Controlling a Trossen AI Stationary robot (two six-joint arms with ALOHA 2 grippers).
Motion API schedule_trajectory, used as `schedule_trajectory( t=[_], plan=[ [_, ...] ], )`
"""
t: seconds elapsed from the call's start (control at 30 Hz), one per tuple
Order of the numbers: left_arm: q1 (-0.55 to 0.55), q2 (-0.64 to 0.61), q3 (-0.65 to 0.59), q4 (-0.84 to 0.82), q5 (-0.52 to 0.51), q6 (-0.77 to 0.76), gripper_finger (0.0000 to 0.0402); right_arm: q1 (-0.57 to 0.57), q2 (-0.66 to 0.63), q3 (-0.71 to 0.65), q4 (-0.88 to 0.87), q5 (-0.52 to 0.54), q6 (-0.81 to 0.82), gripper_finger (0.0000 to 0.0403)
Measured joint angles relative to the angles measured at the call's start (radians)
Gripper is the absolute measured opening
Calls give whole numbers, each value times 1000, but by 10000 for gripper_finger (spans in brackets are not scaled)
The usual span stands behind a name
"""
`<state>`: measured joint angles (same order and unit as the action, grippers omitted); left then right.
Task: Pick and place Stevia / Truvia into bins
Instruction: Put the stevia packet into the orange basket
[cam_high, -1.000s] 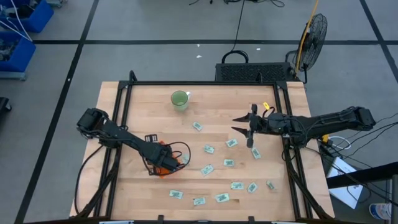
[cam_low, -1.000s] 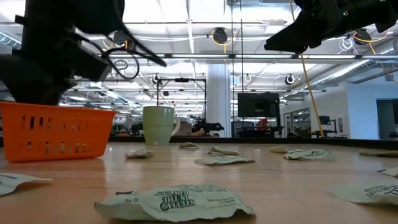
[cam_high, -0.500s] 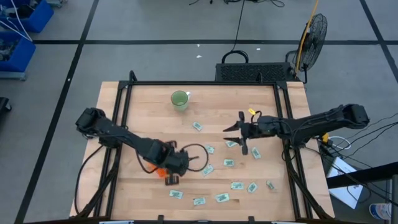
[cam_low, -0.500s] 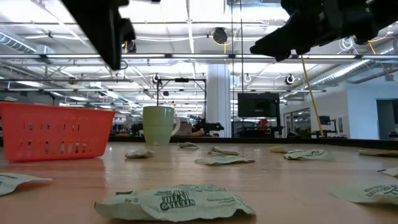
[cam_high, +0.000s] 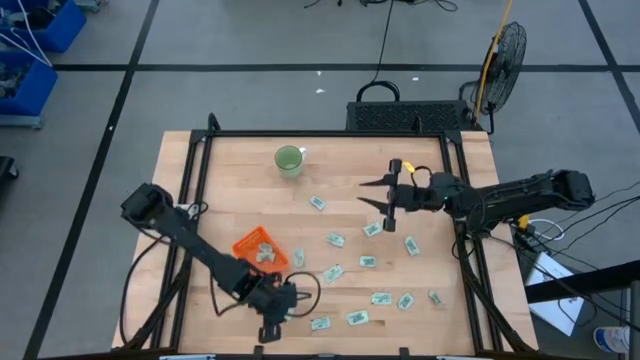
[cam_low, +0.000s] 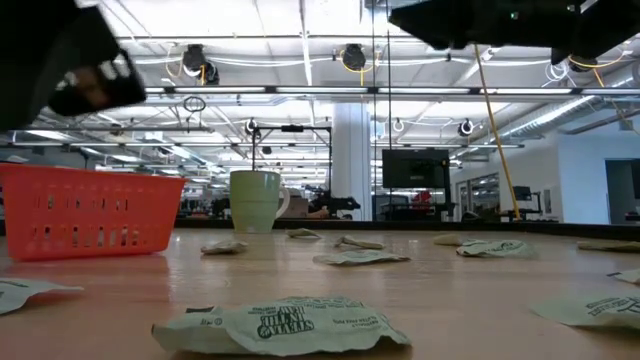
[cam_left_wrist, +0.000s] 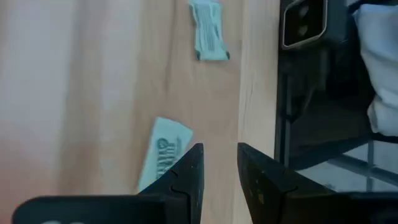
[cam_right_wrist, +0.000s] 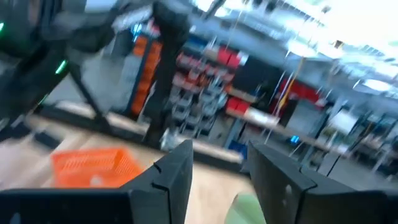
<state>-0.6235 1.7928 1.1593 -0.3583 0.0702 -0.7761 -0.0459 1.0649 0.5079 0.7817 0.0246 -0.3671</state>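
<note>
My left hand (cam_high: 277, 322) is swinging away from the orange tray (cam_high: 258, 247) toward the worktop's (cam_high: 240, 190) front edge, open and empty. Sachets (cam_high: 333, 272) are lying scattered: light, floppy paper, so I'll pinch an edge. Right hand (cam_high: 380, 196) hovering open.

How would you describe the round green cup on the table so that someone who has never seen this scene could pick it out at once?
Look at the wooden table from above and go to its far edge, left of centre. There stands the green cup, alone, apart from the scattered sachets and the orange tray. It is the only round, upright thing; everything else is flat or rectangular.
</note>
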Motion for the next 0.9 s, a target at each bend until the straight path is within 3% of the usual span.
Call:
schedule_trajectory(
  t=[0.07, 0.27, 0.7, 0.9],
  plan=[
    [-14, 44, 1, 16, -13, -11, 101, -8, 0, 0, 41, 0, -20, 146],
    [-14, 151, 68, -159, -23, 95, 101, -20, 0, 0, 105, 0, -78, 146],
    [-6, 155, 86, -256, -72, 147, 98, -20, 0, 0, 142, 0, -92, 146],
    [-1, 160, 88, -292, -74, 139, 27, -20, 0, 0, 126, 0, -91, 146]
  ],
)
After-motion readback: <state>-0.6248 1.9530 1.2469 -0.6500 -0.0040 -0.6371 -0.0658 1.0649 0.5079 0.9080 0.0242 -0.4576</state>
